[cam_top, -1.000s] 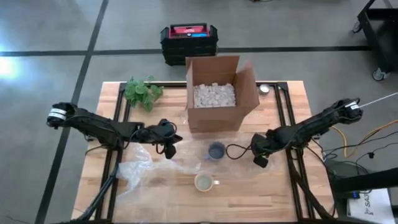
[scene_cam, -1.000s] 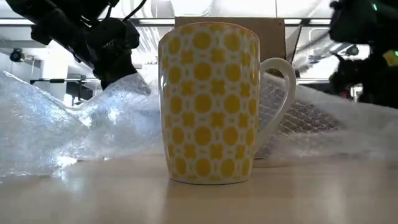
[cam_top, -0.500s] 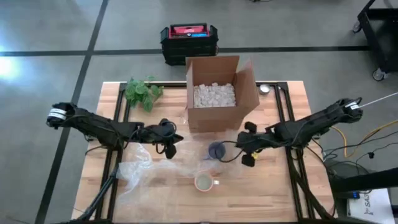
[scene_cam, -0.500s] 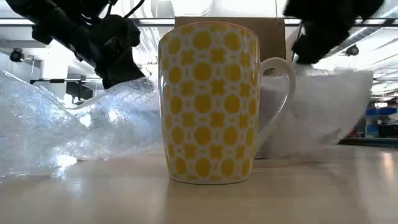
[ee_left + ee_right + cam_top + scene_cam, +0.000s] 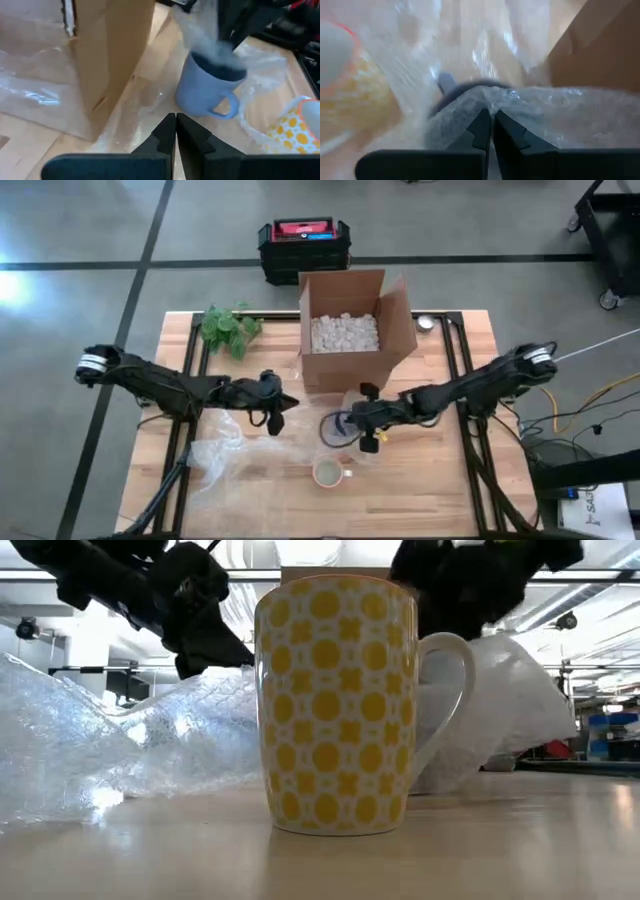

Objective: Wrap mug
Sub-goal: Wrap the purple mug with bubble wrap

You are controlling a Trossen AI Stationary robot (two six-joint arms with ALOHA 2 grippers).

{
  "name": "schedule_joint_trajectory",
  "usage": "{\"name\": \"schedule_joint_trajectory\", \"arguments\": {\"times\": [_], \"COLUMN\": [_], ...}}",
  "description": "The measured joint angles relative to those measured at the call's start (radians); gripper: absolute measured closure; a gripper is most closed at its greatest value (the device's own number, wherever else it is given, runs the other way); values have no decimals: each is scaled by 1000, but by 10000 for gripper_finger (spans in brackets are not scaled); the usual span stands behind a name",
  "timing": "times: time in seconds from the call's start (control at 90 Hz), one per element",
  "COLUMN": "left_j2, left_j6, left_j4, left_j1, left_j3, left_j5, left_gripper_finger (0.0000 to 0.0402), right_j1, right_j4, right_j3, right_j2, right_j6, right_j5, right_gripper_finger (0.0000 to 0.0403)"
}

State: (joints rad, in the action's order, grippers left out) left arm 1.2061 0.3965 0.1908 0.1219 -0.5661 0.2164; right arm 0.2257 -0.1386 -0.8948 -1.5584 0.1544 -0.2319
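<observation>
High view | right gripper [image 5: 362, 420] low over blue mug [image 5: 341, 426] | apparently pinching bubble wrap [image 5: 240, 455]

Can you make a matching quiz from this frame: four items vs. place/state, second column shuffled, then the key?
Items:
1. blue mug
2. yellow-dotted mug
3. cardboard box
4. plant

Places/states:
A. at the table's far left corner area
B. holds white packing peanuts
C. partly draped in bubble wrap, between the two grippers
D. bare, in front of the blue mug

Pairs: 1-C, 2-D, 3-B, 4-A
</observation>
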Motion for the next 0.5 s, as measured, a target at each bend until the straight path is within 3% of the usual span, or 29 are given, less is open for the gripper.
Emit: {"name": "schedule_joint_trajectory", "arguments": {"times": [0.211, 0.5], "left_j2": [140, 445], "left_j6": [-70, -215], "left_j4": [-9, -6], "left_j1": [34, 48], "left_j3": [-146, -401], "left_j5": [-26, -33], "left_gripper_finger": [402, 402], "right_j1": [-4, -4], "right_j4": [-91, -150], "right_j3": [-117, -182], "right_j2": [-108, -114], "right_j6": [-57, -90], "right_j5": [4, 4], "right_gripper_finger": [403, 403]}}
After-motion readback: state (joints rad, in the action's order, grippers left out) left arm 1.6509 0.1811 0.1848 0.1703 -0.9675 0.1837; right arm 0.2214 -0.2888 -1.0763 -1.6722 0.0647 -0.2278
